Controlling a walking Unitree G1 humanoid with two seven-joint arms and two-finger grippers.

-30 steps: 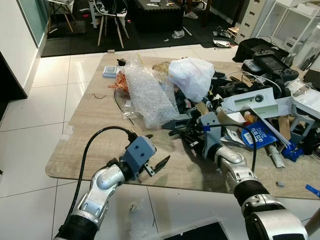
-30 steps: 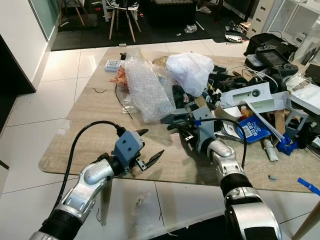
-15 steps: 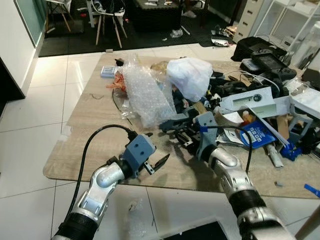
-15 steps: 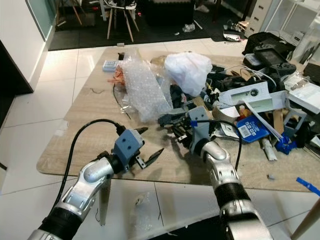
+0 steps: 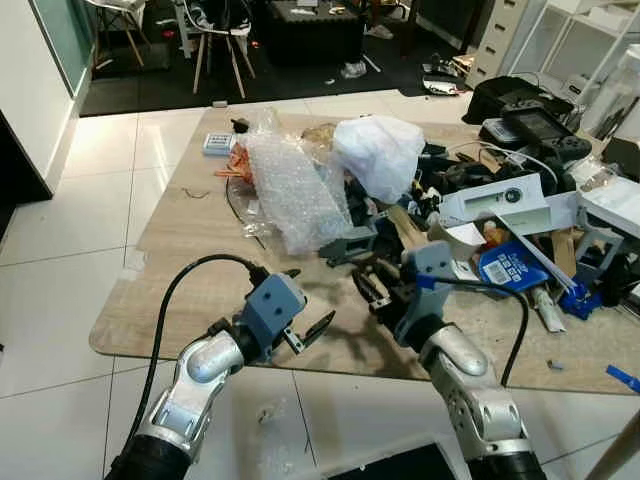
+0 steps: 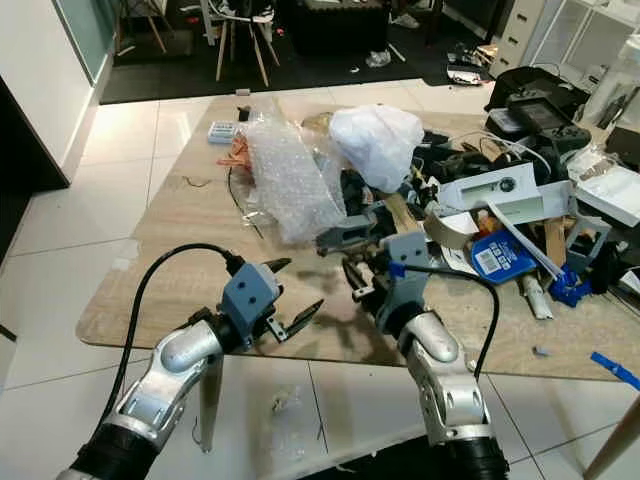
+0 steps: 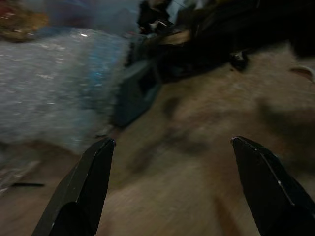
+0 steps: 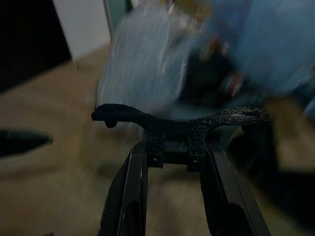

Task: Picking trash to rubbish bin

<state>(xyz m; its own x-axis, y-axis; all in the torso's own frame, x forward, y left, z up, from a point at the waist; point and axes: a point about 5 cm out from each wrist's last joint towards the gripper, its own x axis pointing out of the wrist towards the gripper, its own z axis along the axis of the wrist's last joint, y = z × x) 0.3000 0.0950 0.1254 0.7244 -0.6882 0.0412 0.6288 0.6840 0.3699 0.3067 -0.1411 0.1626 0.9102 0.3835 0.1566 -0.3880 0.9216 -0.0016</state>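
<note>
Wooden counter (image 5: 190,270) on white tiled floor (image 5: 60,250), far and right portions heaped with clutter.

Left claw (image 5: 300,318) held over the near edge of the counter, fingers spread wide, nothing between them. Confirmed in the left wrist view: two black fingertips (image 7: 86,189) well apart above bare wood, bubble wrap and a grey-blue block ahead of them.

Right claw (image 5: 372,290) held above the counter just in front of the clutter pile, closed on a black plastic piece (image 8: 179,125). Right wrist view blurred, but shows the piece as a flat, bracket-like black part lying crosswise at the fingertips, pinched between the two fingers. Exact nature of the piece not determinable.

Items on the counter:
- Bubble wrap (image 5: 295,190), large crumpled sheet, left of centre, standing up from the surface.
- White plastic bag (image 5: 380,155), bunched, just right of the bubble wrap and behind it.
- Orange scraps (image 5: 232,165) touching the far left side of the bubble wrap.
- Small white battery pack (image 5: 215,143) near the far left corner.
- White box-shaped device (image 5: 500,205) on the right-hand pile.
- Blue label card (image 5: 510,268) near it.

Crumpled scrap (image 5: 268,412) on the floor beneath the near edge of the counter.
</note>
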